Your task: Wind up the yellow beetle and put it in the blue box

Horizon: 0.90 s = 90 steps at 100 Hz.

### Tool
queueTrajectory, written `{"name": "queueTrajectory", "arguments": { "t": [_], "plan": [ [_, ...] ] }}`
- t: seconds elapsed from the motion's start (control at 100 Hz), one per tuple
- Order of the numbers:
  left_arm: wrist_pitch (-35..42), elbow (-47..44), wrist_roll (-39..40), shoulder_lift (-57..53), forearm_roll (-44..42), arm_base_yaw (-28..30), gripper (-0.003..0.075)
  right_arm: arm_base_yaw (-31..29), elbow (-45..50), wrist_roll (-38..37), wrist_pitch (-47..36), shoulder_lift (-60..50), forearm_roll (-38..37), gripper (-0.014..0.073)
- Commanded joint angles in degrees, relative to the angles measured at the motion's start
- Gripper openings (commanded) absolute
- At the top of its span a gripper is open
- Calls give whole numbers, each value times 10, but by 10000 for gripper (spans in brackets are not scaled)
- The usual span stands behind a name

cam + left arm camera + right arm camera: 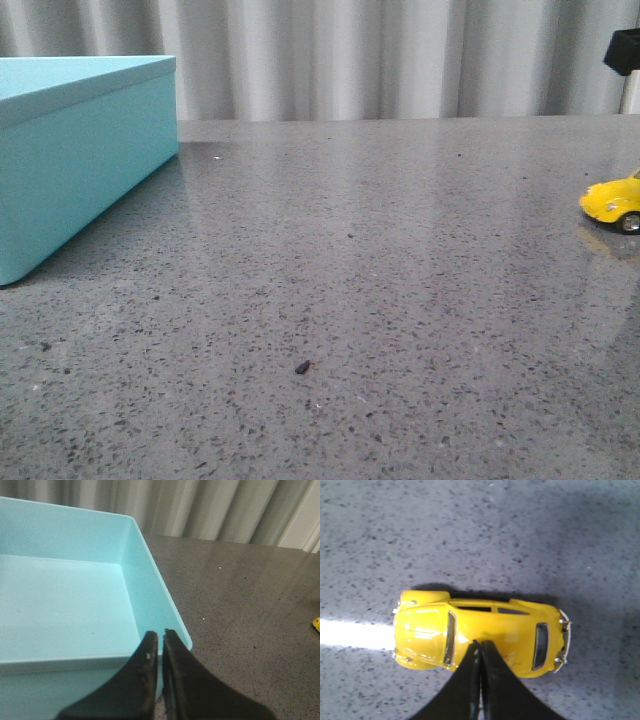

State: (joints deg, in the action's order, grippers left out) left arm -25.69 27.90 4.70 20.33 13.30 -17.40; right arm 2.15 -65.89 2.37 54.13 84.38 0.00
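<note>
The yellow beetle [425,632] stands on its wheels on the grey speckled table, seen from above in the right wrist view. It also shows at the right edge of the front view [612,200], partly cut off. My right gripper [480,643] is shut and empty, its tips right over the beetle's roof; I cannot tell if they touch. The blue box [80,170] stands at the far left, and in the left wrist view its wall [150,575] frames an open, empty inside. My left gripper [160,634] is shut and empty above the box's near corner.
A grey pleated curtain [350,60] hangs behind the table's far edge. A small dark crumb [302,367] lies on the table in front of the middle. A black part [622,50], perhaps of the right arm, shows at the top right.
</note>
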Motion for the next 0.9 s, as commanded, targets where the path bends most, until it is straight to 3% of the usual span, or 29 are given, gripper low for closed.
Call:
{"name": "queueTrajectory", "arguments": {
  "t": [0.0,0.27,0.42,0.62,0.89],
  "plan": [
    [44,15,1,8,10,-5,-21,-28,-11,8,4,-10,-20,-53],
    [44,15,1,8,10,-5,-21,-101,-11,7,15,-10,-24,-53],
    [44,15,1,8,10,-5,-21,-92,-25,14,-27,-40,7,-53],
    [44,15,1,8,10,-5,-21,-57,-117,111,-28,-152,130,-53],
    [62,15,1,8,10,-5,-21,-29,-154,113,-54,-274,133,-53]
  ]
}}
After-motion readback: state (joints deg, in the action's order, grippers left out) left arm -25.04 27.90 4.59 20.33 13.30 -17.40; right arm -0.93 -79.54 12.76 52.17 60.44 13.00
